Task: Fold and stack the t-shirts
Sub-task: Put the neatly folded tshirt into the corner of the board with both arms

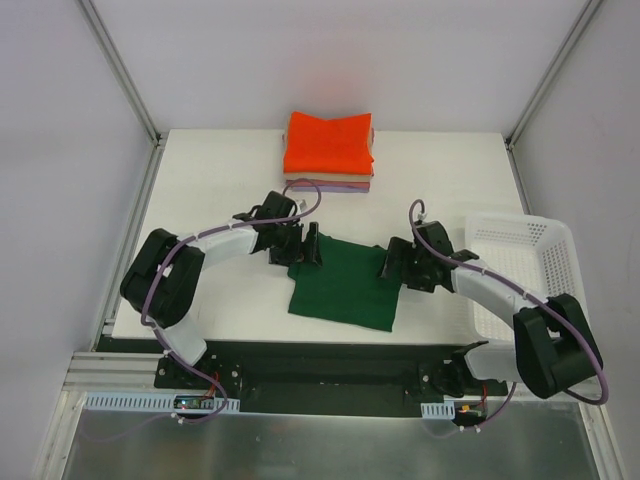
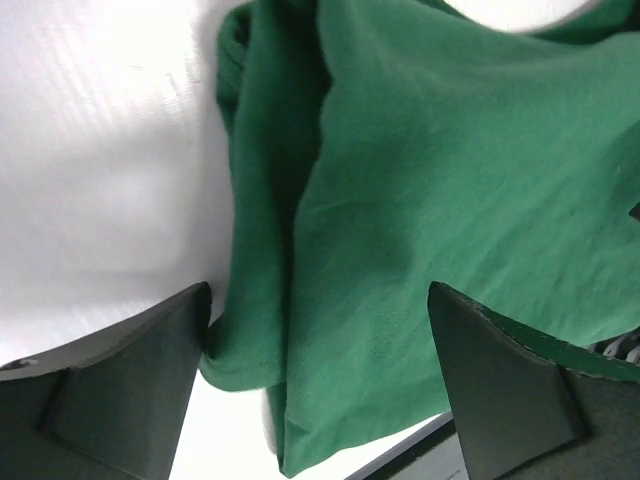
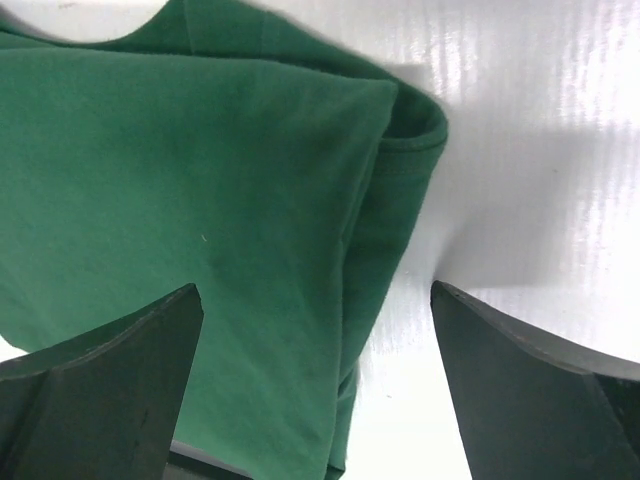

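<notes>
A dark green t-shirt (image 1: 343, 286) lies folded on the white table (image 1: 220, 180), between the two arms. My left gripper (image 1: 304, 244) stands open at its far left corner, and in the left wrist view its fingers (image 2: 130, 380) straddle the shirt's folded left edge (image 2: 330, 300). Open as well, my right gripper (image 1: 391, 262) is at the shirt's far right corner, straddling the folded right edge (image 3: 300, 250). At the back of the table a bright orange t-shirt (image 1: 329, 143) tops a stack of folded tan and lilac tees (image 1: 330, 184).
A white mesh basket (image 1: 520, 262) stands at the table's right edge, next to the right arm. White walls with metal posts close in the back and sides. A black strip runs along the near edge.
</notes>
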`<state>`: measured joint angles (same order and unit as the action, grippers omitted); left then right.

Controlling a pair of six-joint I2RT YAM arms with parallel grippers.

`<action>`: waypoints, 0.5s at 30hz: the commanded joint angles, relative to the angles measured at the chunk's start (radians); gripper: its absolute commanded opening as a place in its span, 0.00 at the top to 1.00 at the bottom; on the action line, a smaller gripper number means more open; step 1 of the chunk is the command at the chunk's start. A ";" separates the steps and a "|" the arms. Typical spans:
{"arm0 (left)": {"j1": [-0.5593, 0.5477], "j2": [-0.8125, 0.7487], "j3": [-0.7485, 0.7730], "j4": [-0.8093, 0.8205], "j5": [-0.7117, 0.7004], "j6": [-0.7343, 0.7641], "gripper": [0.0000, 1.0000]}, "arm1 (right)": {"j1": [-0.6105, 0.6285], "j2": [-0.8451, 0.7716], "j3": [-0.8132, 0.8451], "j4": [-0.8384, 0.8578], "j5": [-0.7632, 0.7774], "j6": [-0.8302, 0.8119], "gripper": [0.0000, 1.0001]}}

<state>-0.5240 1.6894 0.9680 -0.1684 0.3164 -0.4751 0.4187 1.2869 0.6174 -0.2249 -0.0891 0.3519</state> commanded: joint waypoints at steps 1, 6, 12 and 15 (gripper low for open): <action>-0.024 0.033 0.009 0.021 0.075 0.046 0.18 | 0.002 0.035 -0.001 0.052 -0.075 0.044 0.03; -0.033 0.036 -0.015 0.024 0.063 0.036 0.53 | 0.020 0.094 0.001 0.058 -0.077 0.055 0.06; -0.033 0.023 -0.051 0.076 0.104 0.000 0.95 | 0.081 0.126 0.016 0.036 -0.052 0.062 0.12; -0.033 0.009 -0.067 0.092 0.092 -0.010 1.00 | 0.109 0.121 0.016 -0.010 0.012 0.070 0.14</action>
<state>-0.5503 1.7206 0.9310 -0.1055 0.3931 -0.4709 0.4908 1.3792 0.6456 -0.1238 -0.1364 0.3954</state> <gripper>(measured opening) 0.028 0.872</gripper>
